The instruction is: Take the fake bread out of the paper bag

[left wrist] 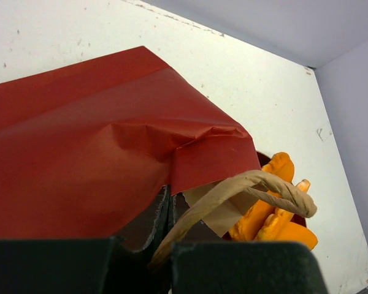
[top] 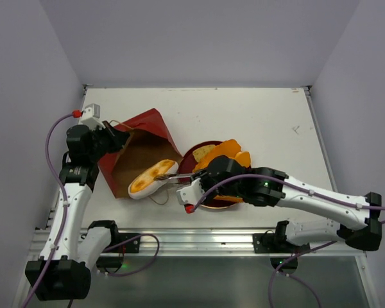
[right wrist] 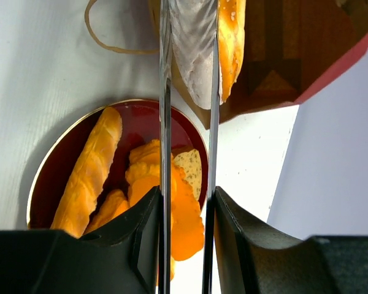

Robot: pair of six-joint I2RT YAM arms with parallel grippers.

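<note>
The paper bag (top: 144, 144) lies on its side at the left, mouth toward the red plate (top: 191, 154). My left gripper (top: 119, 138) is shut on the bag's top edge by a cord handle (left wrist: 257, 184); the red outside fills the left wrist view (left wrist: 98, 153). My right gripper (top: 191, 179) is shut on thin metal tongs (right wrist: 164, 92) that clamp the white-edged oval bun (top: 151, 178) at the bag's mouth (right wrist: 205, 43). Orange-golden loaves (top: 228, 151) and a pale slice (right wrist: 190, 168) lie on the plate (right wrist: 55, 165).
A loose cord handle loop (right wrist: 110, 43) lies on the white table in front of the bag. Grey walls close in the table on the left, back and right. The metal rail with the arm bases (top: 199, 240) runs along the near edge.
</note>
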